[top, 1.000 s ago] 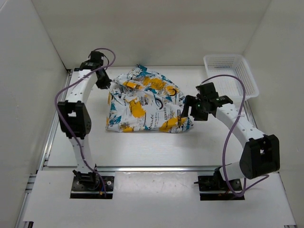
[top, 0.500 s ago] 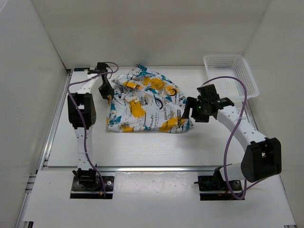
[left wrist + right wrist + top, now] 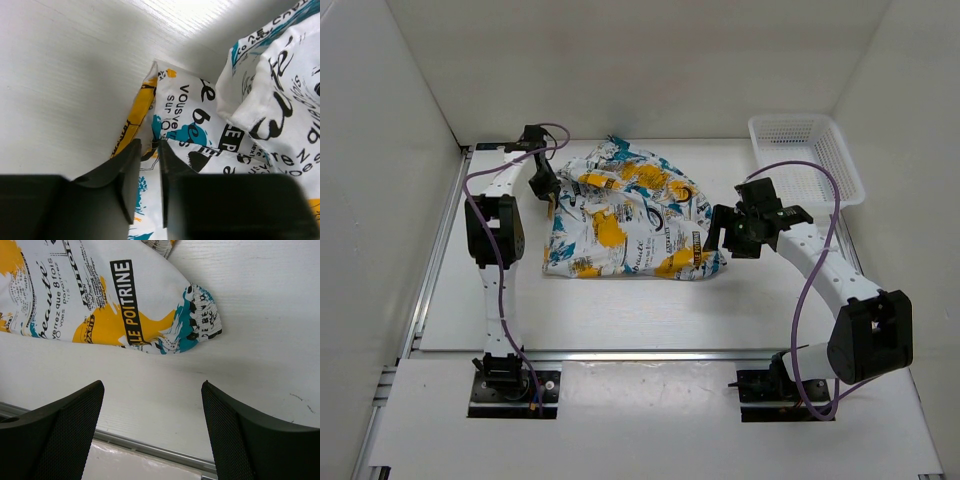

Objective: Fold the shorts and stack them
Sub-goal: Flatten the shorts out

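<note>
The shorts point(image 3: 625, 215) lie crumpled in a rough rectangle in the middle of the table, white with yellow, teal and black print. My left gripper point(image 3: 548, 200) is at their upper left edge. In the left wrist view the jaws point(image 3: 150, 146) are almost together, with the folded hem of the shorts point(image 3: 260, 100) between their tips, not yet pinched. My right gripper point(image 3: 708, 240) is wide open just off the right end of the shorts. In the right wrist view it point(image 3: 152, 387) is empty above bare table, with the corner of the shorts point(image 3: 100, 295) a short way ahead.
A white mesh basket point(image 3: 807, 160) stands at the back right, behind the right arm. A metal rail point(image 3: 620, 355) runs along the table's near edge. White walls close in the left, back and right sides.
My left arm swung in from the far left corner and came down onto the left edge of the shorts. The right gripper shifted slightly and stays open.
</note>
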